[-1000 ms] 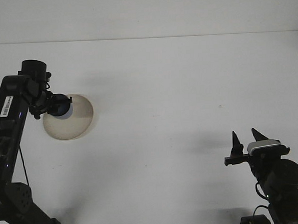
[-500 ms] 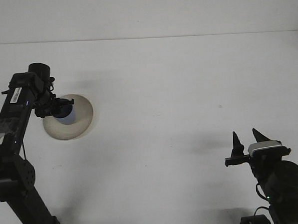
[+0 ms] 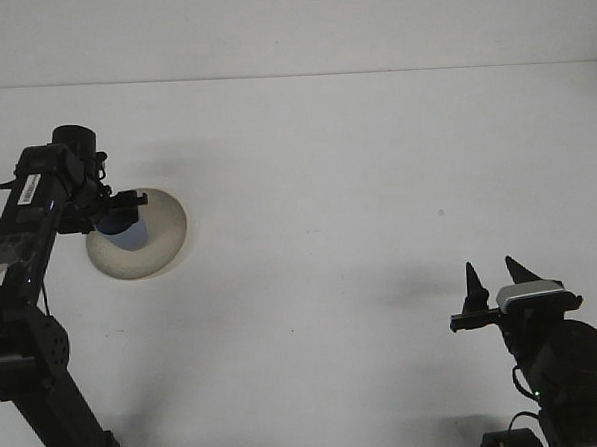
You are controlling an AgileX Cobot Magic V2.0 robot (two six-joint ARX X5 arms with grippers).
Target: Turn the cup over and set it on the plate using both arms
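1. The plain white table (image 3: 309, 233) fills the view.
2. The round beige plate (image 3: 158, 246) lies at its left side.
3. The black left gripper (image 3: 118, 215) hangs over the plate; whether its fingers grip the cup I cannot tell.
4. The black right gripper (image 3: 490, 286) waits well apart at lower right; its fingers (image 3: 472, 286) are spread, holding nothing.
5. The small pale blue cup (image 3: 127, 235) sits on the plate, just under the left gripper.

Even, bright overhead light on the white table (image 3: 316, 182), faint soft shadows, dark silhouetted arms, mild softness.
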